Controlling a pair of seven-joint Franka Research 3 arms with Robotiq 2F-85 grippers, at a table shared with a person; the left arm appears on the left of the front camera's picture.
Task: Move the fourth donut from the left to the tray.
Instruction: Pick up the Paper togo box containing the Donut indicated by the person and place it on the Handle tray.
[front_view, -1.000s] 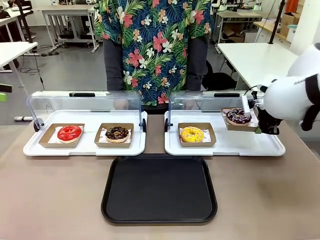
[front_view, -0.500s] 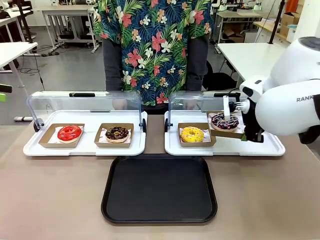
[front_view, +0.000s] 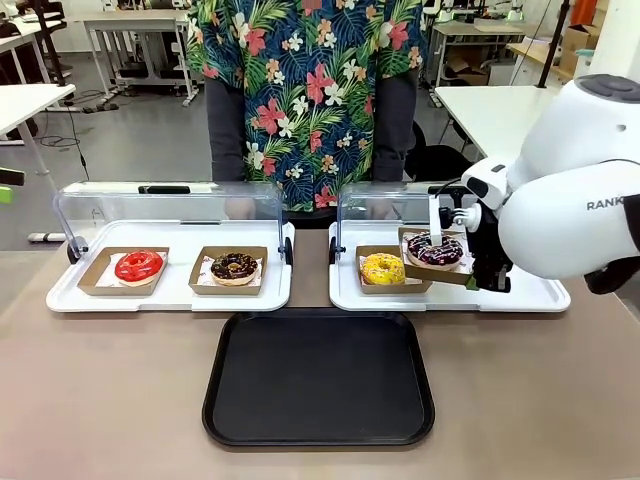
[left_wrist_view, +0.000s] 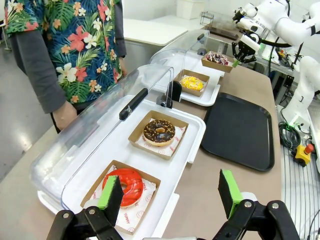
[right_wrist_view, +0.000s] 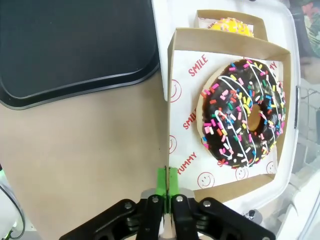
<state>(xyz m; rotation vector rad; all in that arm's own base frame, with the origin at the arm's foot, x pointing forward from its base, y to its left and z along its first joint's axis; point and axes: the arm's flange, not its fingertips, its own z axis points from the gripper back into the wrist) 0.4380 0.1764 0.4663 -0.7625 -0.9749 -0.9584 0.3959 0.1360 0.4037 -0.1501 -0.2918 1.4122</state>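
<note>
Done: my right gripper (right_wrist_view: 167, 187), pinched on the holder's edge, holds the fourth donut (front_view: 436, 249) aloft, right of centre.
Left: lowering onto the tray (front_view: 318, 378), lower centre.
Left gripper (left_wrist_view: 170, 192): wide, idle.

Glossy-glazed fourth donut (right_wrist_view: 243, 114) in brown cardboard; matt black plastic tray (front_view: 318, 379).

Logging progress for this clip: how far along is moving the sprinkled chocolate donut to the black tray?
Done: the right gripper has pinched the holder's edge, lifting the sprinkled donut off the white display tray. In hand: it hangs beside the yellow donut. Left: setting it on the black tray.
</note>
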